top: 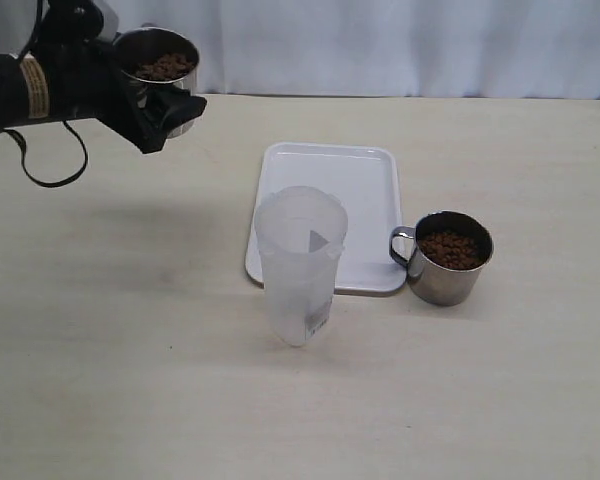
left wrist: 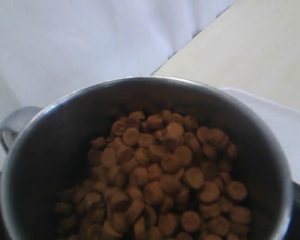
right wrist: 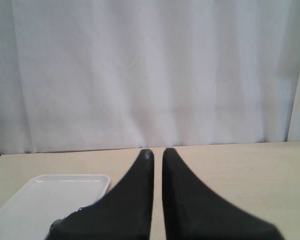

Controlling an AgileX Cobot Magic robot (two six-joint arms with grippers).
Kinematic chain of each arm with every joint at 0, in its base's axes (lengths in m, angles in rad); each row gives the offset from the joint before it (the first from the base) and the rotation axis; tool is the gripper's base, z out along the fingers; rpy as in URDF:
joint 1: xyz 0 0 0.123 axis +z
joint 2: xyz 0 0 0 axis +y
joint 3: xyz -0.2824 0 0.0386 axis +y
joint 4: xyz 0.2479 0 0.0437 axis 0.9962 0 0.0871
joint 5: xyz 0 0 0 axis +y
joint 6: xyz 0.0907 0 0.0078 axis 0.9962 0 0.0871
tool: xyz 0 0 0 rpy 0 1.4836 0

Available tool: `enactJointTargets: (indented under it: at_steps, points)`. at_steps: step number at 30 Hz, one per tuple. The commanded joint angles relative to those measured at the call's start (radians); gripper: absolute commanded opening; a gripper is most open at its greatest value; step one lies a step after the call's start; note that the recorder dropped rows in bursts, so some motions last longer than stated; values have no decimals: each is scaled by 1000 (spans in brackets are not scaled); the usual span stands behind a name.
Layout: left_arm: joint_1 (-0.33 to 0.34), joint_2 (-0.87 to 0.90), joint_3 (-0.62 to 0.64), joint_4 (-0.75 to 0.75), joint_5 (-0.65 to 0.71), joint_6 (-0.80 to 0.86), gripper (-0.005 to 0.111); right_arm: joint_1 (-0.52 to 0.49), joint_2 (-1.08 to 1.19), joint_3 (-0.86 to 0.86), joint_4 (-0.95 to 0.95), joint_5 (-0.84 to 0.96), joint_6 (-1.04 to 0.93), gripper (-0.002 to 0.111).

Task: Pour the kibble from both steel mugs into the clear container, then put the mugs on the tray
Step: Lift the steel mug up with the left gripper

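Mug (top: 140, 48) in left hand (top: 168, 108) upright, axis vertical.

The left gripper (top: 168, 110) covers the held mug's (top: 140, 48) lower wall, and its arm (top: 20, 90) runs off the left edge. The container (top: 300, 270) screens the tray's (top: 365, 170) near left corner; its label (top: 318, 322) is too small to read. In the left wrist view, part of that mug's rim is cut off.

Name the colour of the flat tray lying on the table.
Plain white. The tray shows best in the exterior view.
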Motion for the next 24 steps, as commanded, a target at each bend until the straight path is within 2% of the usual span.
enactJointTargets:
  at_steps: [1,8,13,16,20,24]
  points:
    - [-2,-99,91,-17,-83,-15,0,4,-4,2,1,-12,-5,5]
    - [-21,-173,204,-13,-118,-15,0,4,-4,2,1,-12,-5,5]
    - [-95,-225,277,-13,-77,12,0,28,-4,2,1,-12,-5,5]
    - [-125,-229,280,-11,-58,12,0,36,-4,2,1,-12,-5,5]
    - [-188,-229,280,39,37,34,0,36,-4,2,1,-12,-5,5]
    - [-205,-229,273,39,72,65,0,36,-4,2,1,-12,-5,5]
